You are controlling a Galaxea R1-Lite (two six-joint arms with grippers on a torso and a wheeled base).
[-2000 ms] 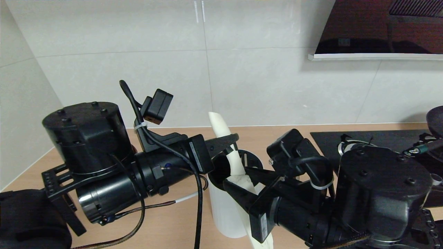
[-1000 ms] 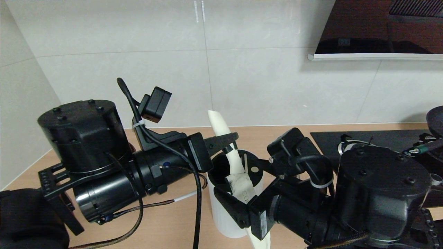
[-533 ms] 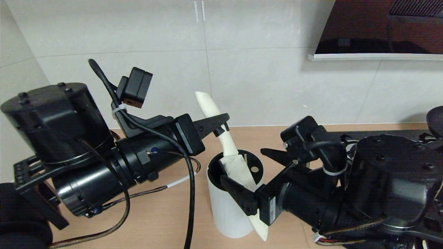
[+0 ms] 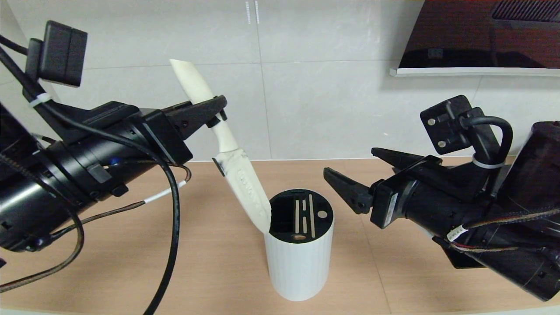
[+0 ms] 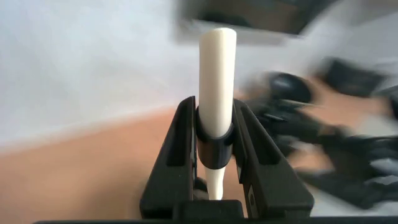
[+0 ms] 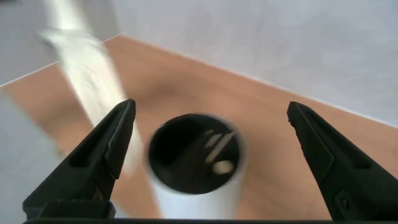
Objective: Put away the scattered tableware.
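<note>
now that right gripper point(image 4: 349, 161) has let go and backed off, jaws apart: white knife point(image 4: 236, 170), handle clamped in left gripper point(image 4: 214, 111), lifted higher, tip at rim of white holder point(image 4: 299, 258). insertion judged next.

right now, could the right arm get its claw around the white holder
Probably yes. The right claw is open beside the white holder, with nothing between them. The knife in the left claw hangs at the holder's other side.
</note>
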